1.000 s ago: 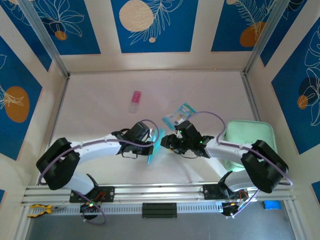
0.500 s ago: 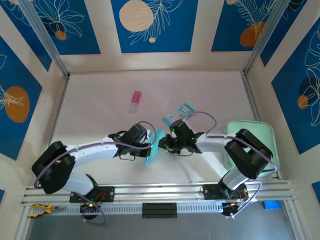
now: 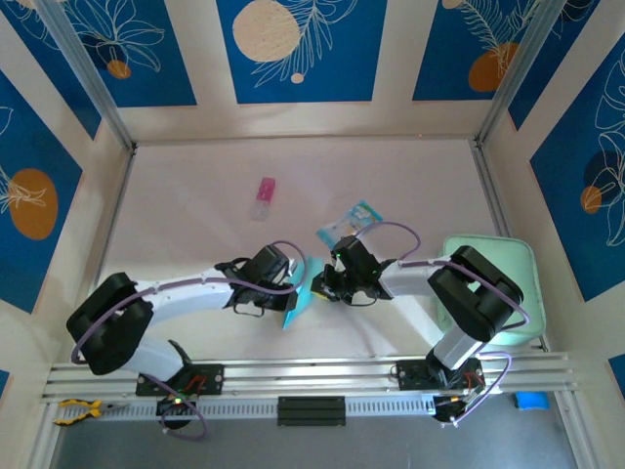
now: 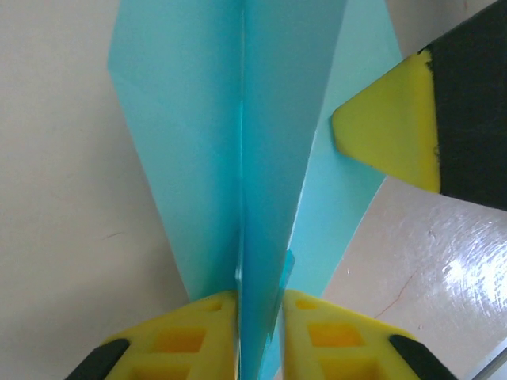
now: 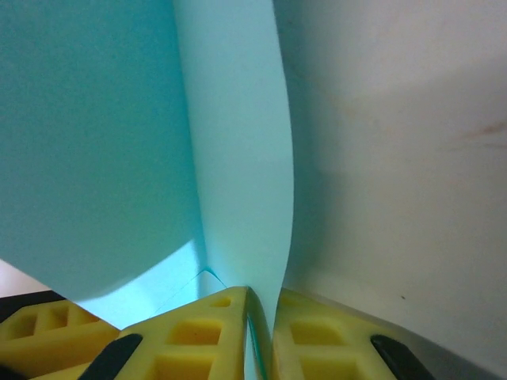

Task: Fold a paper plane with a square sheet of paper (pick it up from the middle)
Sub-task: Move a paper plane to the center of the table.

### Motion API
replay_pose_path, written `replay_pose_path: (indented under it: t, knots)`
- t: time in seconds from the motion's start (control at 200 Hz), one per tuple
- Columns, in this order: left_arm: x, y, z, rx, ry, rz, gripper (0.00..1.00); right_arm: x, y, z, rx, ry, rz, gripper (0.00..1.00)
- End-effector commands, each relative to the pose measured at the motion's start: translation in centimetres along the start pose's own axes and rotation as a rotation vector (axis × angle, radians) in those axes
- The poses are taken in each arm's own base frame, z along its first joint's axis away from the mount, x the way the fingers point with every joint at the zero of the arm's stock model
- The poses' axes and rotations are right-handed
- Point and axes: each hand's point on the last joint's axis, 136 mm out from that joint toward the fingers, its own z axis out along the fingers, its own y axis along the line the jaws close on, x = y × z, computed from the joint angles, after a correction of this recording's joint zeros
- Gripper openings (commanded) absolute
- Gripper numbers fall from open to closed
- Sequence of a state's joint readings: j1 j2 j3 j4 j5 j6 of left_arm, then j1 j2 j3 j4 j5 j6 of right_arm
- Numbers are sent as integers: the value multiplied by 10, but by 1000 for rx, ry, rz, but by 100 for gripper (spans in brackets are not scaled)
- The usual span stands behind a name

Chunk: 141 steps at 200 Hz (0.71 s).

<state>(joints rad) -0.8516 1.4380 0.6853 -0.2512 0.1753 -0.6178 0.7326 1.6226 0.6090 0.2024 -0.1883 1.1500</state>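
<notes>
1. The table (image 3: 195, 186) is a pale, flat surface enclosed by blue-patterned walls.

2. The left arm (image 3: 186, 290) reaches from the near left towards the table centre. The right arm (image 3: 430, 278) reaches from the near right, and the two wrists meet just near of centre.

3. A mint-green bin (image 3: 508, 256) with rounded corners lies at the right edge of the table, partly under the right arm.

4. The paper plane (image 3: 299, 293) is between the two grippers, near the middle of the table. In the top view it is a slim light-blue strip running from far to near. In the left wrist view the paper plane (image 4: 261, 119) shows a centre crease with a flap spreading to each side.

5. The left gripper (image 4: 260, 317) is opening, with its yellow pads on either side of the centre fold of the plane.

6. The right gripper (image 5: 260, 317) is closed, pinching a thin layer of the paper plane (image 5: 95, 134) between its pads. One of its fingertips (image 4: 388, 134) touches the right flap.

7. A teal-and-clear packet (image 3: 350, 225) lies flat just far of the right gripper.

8. A small pink item (image 3: 265, 198) lies far left of centre, well apart from the arms.
</notes>
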Motion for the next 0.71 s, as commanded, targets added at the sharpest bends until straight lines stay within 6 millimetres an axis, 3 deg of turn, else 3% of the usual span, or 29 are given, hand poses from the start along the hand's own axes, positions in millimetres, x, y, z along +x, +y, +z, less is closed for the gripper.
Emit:
replay_pose_path:
  t: [0.0, 0.215, 0.7]
  knots:
    - [2, -7, 3, 18, 26, 31, 24, 5, -7, 2, 6, 27, 16, 15]
    - [1, -10, 7, 14, 32, 44, 30, 6, -9, 3, 10, 29, 18, 15]
    - [0, -3, 15, -81, 59, 102, 31, 6, -8, 2, 9, 28, 18, 15]
